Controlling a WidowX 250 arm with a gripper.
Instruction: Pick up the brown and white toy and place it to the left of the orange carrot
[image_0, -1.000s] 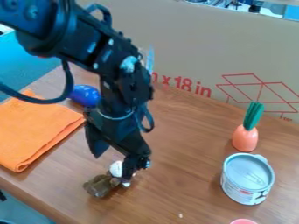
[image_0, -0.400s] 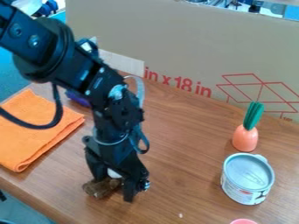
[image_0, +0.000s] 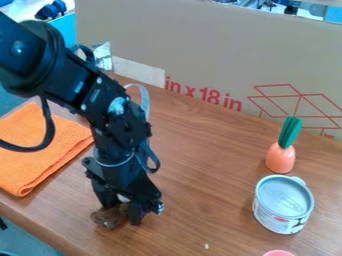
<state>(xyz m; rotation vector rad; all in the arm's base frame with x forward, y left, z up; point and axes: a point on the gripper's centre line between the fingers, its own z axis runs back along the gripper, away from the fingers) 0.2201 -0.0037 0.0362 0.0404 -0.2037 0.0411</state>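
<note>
gripper (image_0: 122, 212) further l., prob. against brown toy (image_0: 108, 217)

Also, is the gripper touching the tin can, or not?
Apart. The camera view shows a wide strip of the wooden table between the gripper and the can.

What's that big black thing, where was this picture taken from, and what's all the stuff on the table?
It's a robot arm, a machine that reaches in from the upper left. A camera looks down at it at a slant. Its grabbing tool is right at a small brown and white thing; I can't tell whether it holds it tightly. On the wooden table lies a folded orange cloth. At the right, a toy carrot with a green top stands behind a round can. Cardboard stands at the back.
</note>
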